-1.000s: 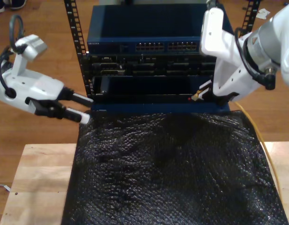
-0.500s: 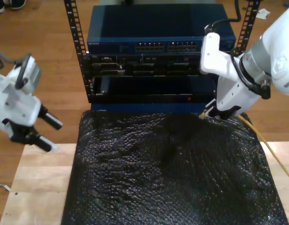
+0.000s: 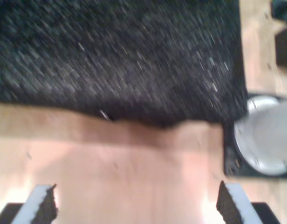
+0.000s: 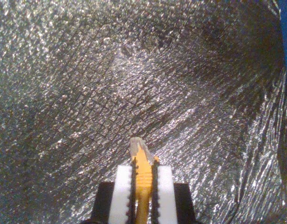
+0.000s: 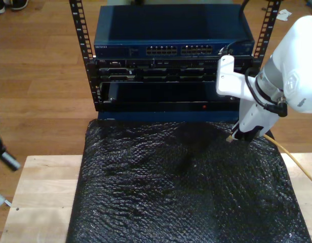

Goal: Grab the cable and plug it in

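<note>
The yellow-orange cable (image 4: 142,179) is pinched between the pads of my second gripper (image 4: 142,175), which is shut on it. Its clear plug (image 4: 136,145) sticks out past the fingertips, above the black bubble-wrap mat (image 4: 134,79). In the exterior view my second gripper (image 5: 237,135) hangs over the mat's far corner on that view's right, just in front of the rack. The cable (image 5: 293,159) trails from it off that view's right edge. My first gripper (image 3: 134,198) is open, its pads wide apart over the bare wooden table (image 3: 125,158). It appears at the exterior view's left edge (image 5: 4,181).
A black rack with a blue network switch (image 5: 171,30) and its rows of ports (image 5: 181,50) stands behind the mat (image 5: 181,187). The wooden table (image 5: 42,197) shows on both sides of the mat. A round silver base (image 3: 267,140) sits beside the mat.
My first gripper has swung away from the rack, down towards the exterior view's left edge. My second gripper has carried the cable down from the rack front to the mat's far edge.
</note>
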`<state>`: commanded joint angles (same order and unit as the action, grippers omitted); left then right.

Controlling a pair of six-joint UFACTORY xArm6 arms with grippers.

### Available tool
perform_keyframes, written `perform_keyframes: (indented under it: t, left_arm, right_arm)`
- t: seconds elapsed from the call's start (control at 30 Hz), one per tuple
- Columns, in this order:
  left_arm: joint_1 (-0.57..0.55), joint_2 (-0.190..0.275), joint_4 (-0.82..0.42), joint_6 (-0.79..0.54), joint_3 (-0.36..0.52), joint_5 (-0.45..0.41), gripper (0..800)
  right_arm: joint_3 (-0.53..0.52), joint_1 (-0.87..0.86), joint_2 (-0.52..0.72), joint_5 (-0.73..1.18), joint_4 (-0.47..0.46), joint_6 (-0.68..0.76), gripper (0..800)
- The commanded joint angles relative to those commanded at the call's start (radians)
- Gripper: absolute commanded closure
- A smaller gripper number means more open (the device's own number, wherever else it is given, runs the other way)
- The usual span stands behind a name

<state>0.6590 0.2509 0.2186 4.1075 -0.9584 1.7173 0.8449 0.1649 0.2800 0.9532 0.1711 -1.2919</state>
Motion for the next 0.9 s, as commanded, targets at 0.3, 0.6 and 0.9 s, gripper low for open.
perform_keyframes:
  t: [0.3,0.6,0.9]
  left_arm:
    - [0.213,0.002,-0.146,-0.35,0.094,0.005,1]
    - [0.328,0.087,-0.318,-0.601,0.247,0.009,1]
    - [0.393,0.172,-0.417,-0.672,0.414,0.003,1]
  right_arm:
    - [0.002,-0.002,-0.006,0.0,0.0,0.002,800]
    - [-0.026,-0.002,-0.006,0.0,0.002,0.002,800]
    - [-0.052,-0.002,-0.006,0.0,0.002,0.002,800]
